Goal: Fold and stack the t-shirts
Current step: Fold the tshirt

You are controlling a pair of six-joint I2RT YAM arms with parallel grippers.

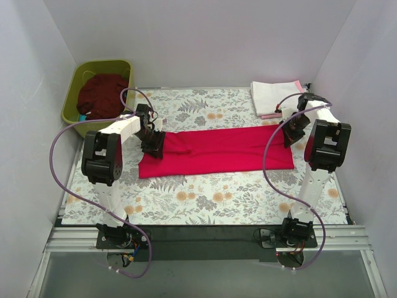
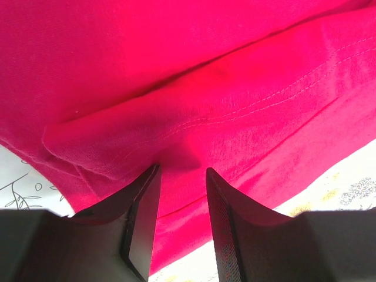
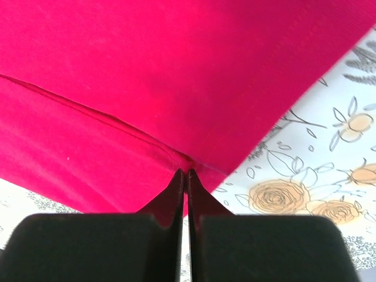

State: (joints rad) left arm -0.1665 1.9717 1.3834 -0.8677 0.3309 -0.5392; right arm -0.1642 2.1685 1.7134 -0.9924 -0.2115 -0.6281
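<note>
Right now the red shirt [image 1: 217, 152] lies flat on the desk [image 1: 205, 198], to the right of the green tub [image 1: 102, 63] and nearer the arm bases than the tub is. It is already folded into a long narrow band. Its long axis runs side to side across the desk, with one short end pointing toward the tub and the other away from it.

It looks like a thin, soft knit, so it should be light and limp, with no stiffness of its own. Lifted by the middle it would sag, and the stacked layers would likely slide apart. The corners of the short ends look like the best places to hold it, pinching every layer together so the band stays taut when one end is carried over the other.

The right hand [image 3: 185, 173] is clenched about midway along the end away from the tub, fingertips pressed together with a sliver of red between them. The left hand [image 2: 182, 171] sits at the tub-side end. Its fingers [image 2: 144, 217] stand apart with a pucker of cloth in the gap, and from so close I cannot tell whether they pinch it or merely straddle it.

Inside the tub a dark maroon shirt [image 1: 99, 96] is heaped. Far to the right of the tub a white shirt [image 1: 276, 96] lies folded on a pale pink shirt [image 1: 271, 116].
</note>
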